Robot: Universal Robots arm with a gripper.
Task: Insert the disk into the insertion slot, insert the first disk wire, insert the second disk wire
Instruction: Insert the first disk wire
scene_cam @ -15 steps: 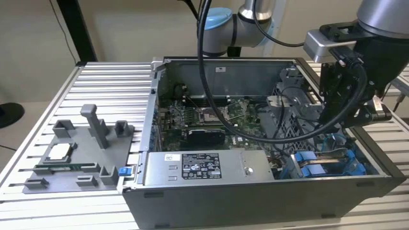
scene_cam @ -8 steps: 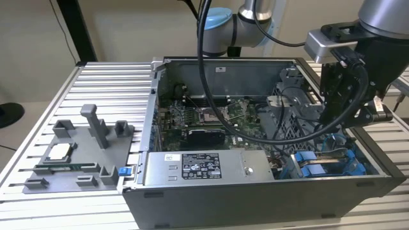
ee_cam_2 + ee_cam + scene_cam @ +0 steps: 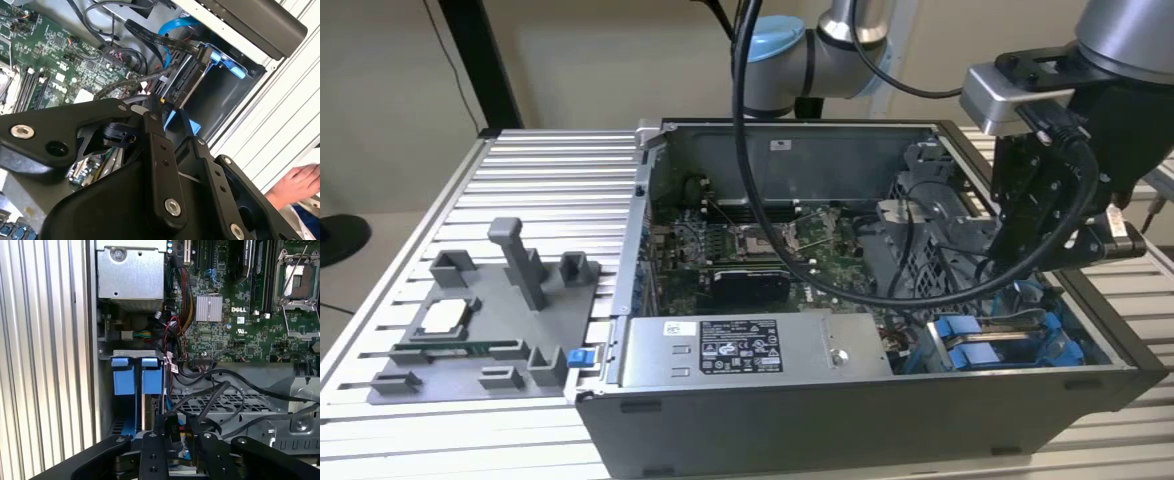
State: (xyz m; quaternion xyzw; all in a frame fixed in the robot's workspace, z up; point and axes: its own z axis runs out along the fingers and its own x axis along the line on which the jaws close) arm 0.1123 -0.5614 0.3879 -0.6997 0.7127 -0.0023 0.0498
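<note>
One b/w sticker is carried by the grey PSU box [image 3: 720, 350]. The arm is bent down into the PC case [image 3: 854, 425] at the exterior view's right, above the insertion slot [image 3: 1051, 335]. The claw [image 3: 175, 426] is open and empty. The disk [image 3: 149, 407] is seated in the slot by 2 blue tabs [image 3: 123, 376]. 1 hand [image 3: 295, 187] is seen outside the case, over the ribbed tabletop [image 3: 280, 100].

Disk [image 3: 151, 410] is edge-on, mostly hidden behind blue tabs [image 3: 135, 376] and the end effector [image 3: 177, 432]. End effector body cut off by frame edge in both wrist views, its tip buried behind cables [image 3: 947, 290] in exterior view. Hand [image 3: 295, 186] cropped at frame edge. PSU sticker [image 3: 738, 345] print too small to read.
</note>
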